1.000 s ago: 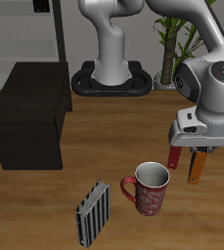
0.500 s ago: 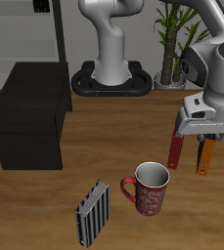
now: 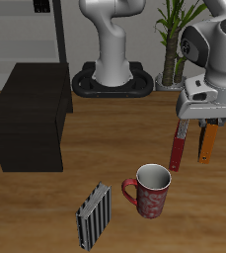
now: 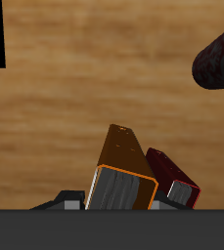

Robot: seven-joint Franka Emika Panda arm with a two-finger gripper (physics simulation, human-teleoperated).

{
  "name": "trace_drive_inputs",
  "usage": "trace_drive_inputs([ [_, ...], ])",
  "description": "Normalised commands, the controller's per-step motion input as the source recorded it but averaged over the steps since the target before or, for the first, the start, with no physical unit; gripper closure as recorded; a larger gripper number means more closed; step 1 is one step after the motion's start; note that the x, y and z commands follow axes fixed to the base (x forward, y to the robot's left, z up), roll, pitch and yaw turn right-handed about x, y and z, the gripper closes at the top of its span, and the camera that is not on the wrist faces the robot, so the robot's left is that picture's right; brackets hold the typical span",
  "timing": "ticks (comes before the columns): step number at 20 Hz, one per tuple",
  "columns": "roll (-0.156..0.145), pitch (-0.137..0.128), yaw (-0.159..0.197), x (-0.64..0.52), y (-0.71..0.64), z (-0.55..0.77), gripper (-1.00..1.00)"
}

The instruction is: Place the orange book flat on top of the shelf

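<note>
My gripper (image 3: 206, 123) is shut on the top end of the orange book (image 3: 207, 142) and holds it upright, hanging above the table. In the wrist view the orange book (image 4: 121, 168) sits between my fingers, with its dark page edge facing the camera. The dark red book (image 3: 178, 148) stands on end just beside it and also shows in the wrist view (image 4: 172, 176). The shelf (image 3: 31, 111), a large near-black cabinet with a flat bare top, stands far across the table from my gripper.
A red patterned mug (image 3: 152, 190) stands near the front, below the red book, and shows in the wrist view (image 4: 217, 61). A grey-striped book (image 3: 95, 214) stands near the front edge. The robot base (image 3: 113, 77), a plant (image 3: 174, 40) and grey open-frame shelving (image 3: 36, 30) are at the back.
My gripper has risen and drifted a little away from the mug, lifting the orange book off the table. The red book has stayed standing where it was.
</note>
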Motion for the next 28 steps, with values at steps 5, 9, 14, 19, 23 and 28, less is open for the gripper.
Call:
trace_drive_inputs([
  [5,-0.027,-0.060,0.004,-0.17,-0.25,0.58,1.00],
  [9,-0.054,-0.069,0.034,-0.21,-0.32,0.53,1.00],
  [14,-0.050,-0.037,0.027,-0.14,-0.28,0.32,1.00],
  [19,-0.118,-0.070,0.094,-0.13,-0.40,0.31,1.00],
  [23,-0.184,-0.045,0.094,-0.07,-0.29,0.17,1.00],
  [28,-0.124,-0.014,0.086,-0.05,-0.16,0.04,1.00],
])
